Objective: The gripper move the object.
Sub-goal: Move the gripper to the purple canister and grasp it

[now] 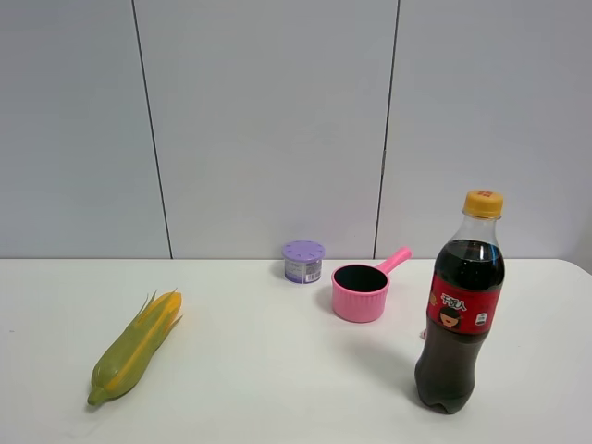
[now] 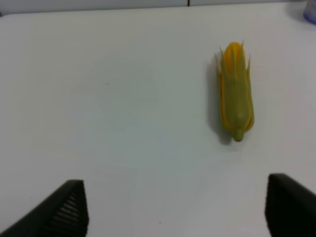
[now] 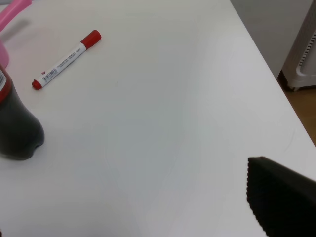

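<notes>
The object is a small round tub [image 1: 303, 262] with a lilac dimpled lid and a white-and-purple label. It stands at the back middle of the white table, just left of the pink handled cup [image 1: 361, 291]. A sliver of the tub shows at the edge of the left wrist view [image 2: 311, 12]. No gripper shows in the exterior high view. My left gripper [image 2: 175, 210] is open and empty over bare table, with the corn [image 2: 236, 94] ahead of it. My right gripper [image 3: 133, 217] is open and empty, with only one black finger [image 3: 281, 197] clearly in view, far from the tub.
The corn cob [image 1: 137, 347] lies at the front left. A cola bottle [image 1: 460, 305] stands at the front right, and its base shows in the right wrist view [image 3: 15, 131]. A red-capped marker [image 3: 66, 59] lies beyond the bottle. The table's right edge [image 3: 266, 74] is close.
</notes>
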You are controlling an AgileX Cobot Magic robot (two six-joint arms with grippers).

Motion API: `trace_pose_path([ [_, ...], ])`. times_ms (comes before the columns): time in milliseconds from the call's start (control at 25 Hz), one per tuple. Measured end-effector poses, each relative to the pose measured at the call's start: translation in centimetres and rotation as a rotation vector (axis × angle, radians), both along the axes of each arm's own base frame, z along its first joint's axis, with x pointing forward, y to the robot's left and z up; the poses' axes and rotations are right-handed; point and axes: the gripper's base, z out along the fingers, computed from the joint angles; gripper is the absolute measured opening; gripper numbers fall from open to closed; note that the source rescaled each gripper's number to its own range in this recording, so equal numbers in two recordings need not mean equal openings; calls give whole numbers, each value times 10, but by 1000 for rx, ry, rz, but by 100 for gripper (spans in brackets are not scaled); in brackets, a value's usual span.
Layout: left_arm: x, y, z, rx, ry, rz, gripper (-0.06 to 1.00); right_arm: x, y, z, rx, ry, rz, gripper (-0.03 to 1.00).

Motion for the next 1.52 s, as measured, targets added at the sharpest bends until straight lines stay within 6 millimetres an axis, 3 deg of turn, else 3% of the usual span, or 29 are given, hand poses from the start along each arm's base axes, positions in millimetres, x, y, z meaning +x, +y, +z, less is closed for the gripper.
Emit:
trace_pose_path([
  [40, 0, 0, 0, 0, 0, 0, 3, 0, 0, 0, 0, 0, 0, 100],
  [1160, -1, -2, 3, -22, -3, -15, 3, 0, 0, 0, 0, 0, 0, 100],
  [1280, -1, -6, 24, -34, -18, -57, 3, 0, 0, 0, 0, 0, 0, 100],
  [1520, 8, -13, 95, 13, -106, -153, 3, 0, 0, 0, 0, 0, 0, 100],
])
